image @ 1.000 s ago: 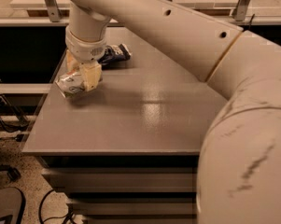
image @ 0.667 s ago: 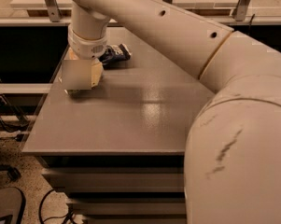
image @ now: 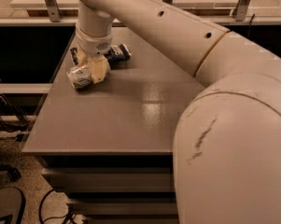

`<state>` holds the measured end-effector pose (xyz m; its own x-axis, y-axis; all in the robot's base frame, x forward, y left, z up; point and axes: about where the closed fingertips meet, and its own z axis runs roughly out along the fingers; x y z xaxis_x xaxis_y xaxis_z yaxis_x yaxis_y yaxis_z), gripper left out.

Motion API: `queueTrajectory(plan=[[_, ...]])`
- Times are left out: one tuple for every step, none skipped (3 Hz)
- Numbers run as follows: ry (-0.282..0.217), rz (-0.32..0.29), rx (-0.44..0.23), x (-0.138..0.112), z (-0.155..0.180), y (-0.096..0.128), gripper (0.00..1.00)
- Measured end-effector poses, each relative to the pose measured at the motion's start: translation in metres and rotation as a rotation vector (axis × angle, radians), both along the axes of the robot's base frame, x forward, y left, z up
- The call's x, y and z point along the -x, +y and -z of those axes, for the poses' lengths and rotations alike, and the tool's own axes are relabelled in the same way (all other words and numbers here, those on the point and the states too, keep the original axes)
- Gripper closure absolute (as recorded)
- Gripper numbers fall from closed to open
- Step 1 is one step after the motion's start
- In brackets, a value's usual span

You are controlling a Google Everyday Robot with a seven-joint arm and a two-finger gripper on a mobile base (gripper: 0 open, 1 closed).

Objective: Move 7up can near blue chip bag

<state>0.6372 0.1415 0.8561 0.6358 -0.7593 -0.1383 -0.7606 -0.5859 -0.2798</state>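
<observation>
Big cream arm sweeping from the lower-right foreground up to the upper left, bulky elbow joint nearest the camera, wrist pointing straight down, gripper low beneath it, yellowish fingers clamped on the 7up can

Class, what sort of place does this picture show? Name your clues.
Likely a lab or office: plain grey table, loose cables and a chair base on the floor. The gripper is at the 7up can, far left.

Nothing legible; gripper at 7up can
</observation>
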Motion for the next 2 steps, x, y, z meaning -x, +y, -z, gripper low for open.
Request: queueTrajectory(plan=[[-0.009, 0.025, 0.001, -0.0102, 0.0013, -0.0060, 1.00], [-0.018, 0.042, 0.001, -0.0194, 0.0011, -0.0102, 1.00]])
